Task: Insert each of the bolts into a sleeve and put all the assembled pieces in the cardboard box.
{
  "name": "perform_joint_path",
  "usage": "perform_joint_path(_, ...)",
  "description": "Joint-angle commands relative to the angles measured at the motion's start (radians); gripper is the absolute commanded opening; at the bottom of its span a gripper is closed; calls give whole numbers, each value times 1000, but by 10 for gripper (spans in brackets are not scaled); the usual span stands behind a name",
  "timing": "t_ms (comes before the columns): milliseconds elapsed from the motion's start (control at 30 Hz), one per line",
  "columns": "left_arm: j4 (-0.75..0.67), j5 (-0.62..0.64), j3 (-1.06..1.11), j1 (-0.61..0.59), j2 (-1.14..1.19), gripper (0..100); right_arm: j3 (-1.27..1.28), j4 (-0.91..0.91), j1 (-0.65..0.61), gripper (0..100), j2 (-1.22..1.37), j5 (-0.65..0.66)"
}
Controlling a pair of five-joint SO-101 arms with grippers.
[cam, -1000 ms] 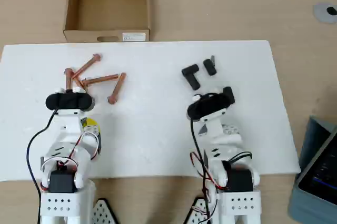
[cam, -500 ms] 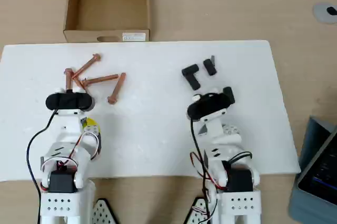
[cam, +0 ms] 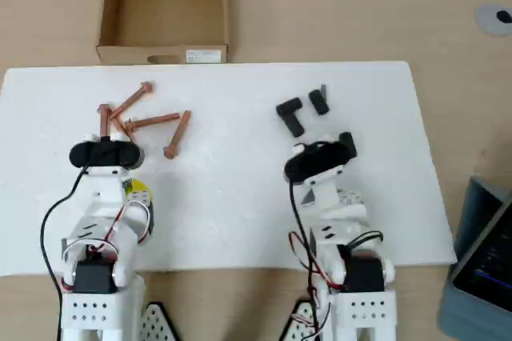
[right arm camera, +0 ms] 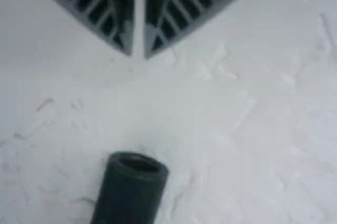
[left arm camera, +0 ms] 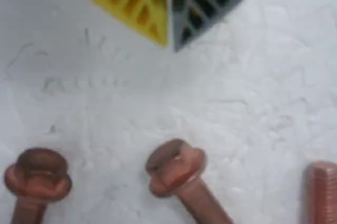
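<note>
Several copper bolts (cam: 148, 119) lie in a loose heap on the left of the white mat (cam: 232, 197). Just in front of the left arm's wrist (cam: 104, 154) two bolt heads (left arm camera: 176, 166) (left arm camera: 38, 175) rest on the mat, a short way from my left gripper (left arm camera: 170, 42), whose yellow and grey fingers are shut with nothing between them. Four black sleeves lie on the right: an L-shaped pair (cam: 290, 114), one (cam: 318, 101) beside it, and one (cam: 346, 143) by the right arm's wrist (cam: 316, 161). My right gripper (right arm camera: 138, 50) is shut and empty, a sleeve (right arm camera: 131, 187) lying ahead of it.
The open cardboard box (cam: 164, 54) stands past the mat's far left edge, with nothing inside it. A grey device (cam: 484, 257) sits off the mat at the right. Bare mat lies between the two arms.
</note>
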Motion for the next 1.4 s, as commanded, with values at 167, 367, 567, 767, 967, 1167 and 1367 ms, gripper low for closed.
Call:
perform_joint_path(167,2,-9,-3,5,-4,3,1,-9,-5,10,-116,-6)
perform_joint_path(367,0,-6,-6,5,-4,3,1,-9,-7,10,-116,-5)
perform_joint_path(567,-2,-2,-17,5,-2,3,4,-18,-5,10,-117,-8)
perform_joint_path(767,5,98,-138,6,4,5,-128,89,2,12,-113,-9)
perform_joint_path(967,120,98,-288,6,127,7,-269,166,1,12,-104,-3)
perform_joint_path(1167,129,101,-525,6,386,7,-417,173,4,12,84,-8)
perform_joint_path(1367,147,101,-763,5,684,7,-711,186,5,12,446,-9)
